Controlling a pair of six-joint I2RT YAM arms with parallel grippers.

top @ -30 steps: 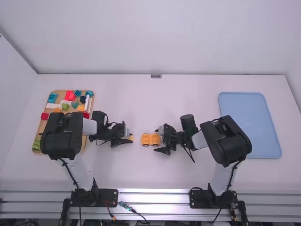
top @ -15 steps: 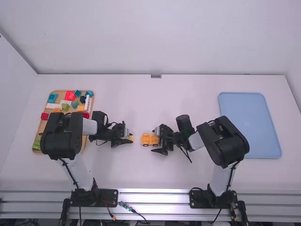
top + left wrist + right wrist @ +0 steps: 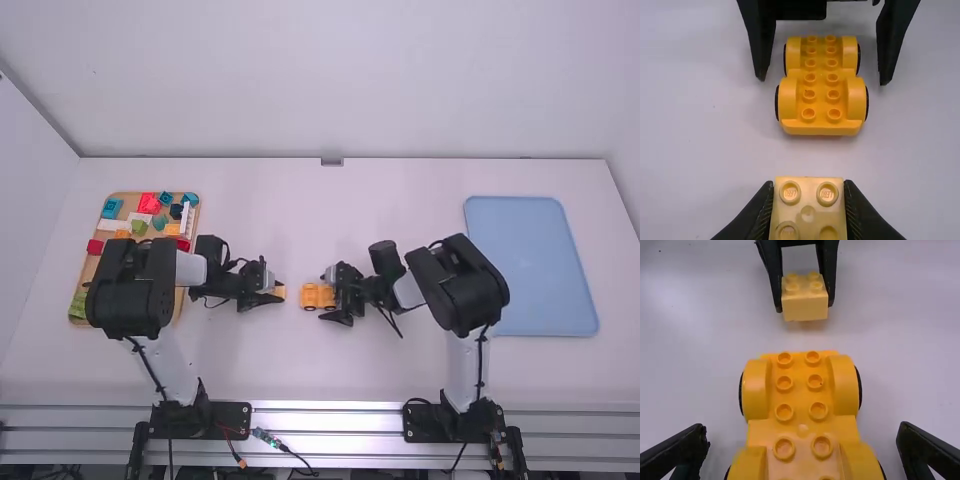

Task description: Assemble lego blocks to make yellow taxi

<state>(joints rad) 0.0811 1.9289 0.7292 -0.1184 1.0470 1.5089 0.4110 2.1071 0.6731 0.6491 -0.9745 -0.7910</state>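
Left of the table's middle, my left gripper (image 3: pixel 279 292) is shut on a pale yellow block (image 3: pixel 280 291). In its own wrist view, the left gripper (image 3: pixel 809 207) pinches that block (image 3: pixel 808 216) from both sides, studs up. The orange-yellow car base (image 3: pixel 318 297) stands on its wheels just right of it, a gap between them. My right gripper (image 3: pixel 330 298) is open around the base's far end from the block. In the right wrist view the right gripper's (image 3: pixel 803 450) fingers stand apart on either side of the car base (image 3: pixel 801 410), not touching it.
On the left, a wooden tray (image 3: pixel 76 285) with several coloured blocks lies partly beneath the left arm. A blue tray (image 3: pixel 545 265) lies at the right, beside and partly behind the right arm. Bare table (image 3: pixel 300 220) stretches beyond both grippers.
The right gripper has shifted a little to the left along the car base, and its arm's upper links swung left. The base has moved very slightly left. The left arm has kept practically still.
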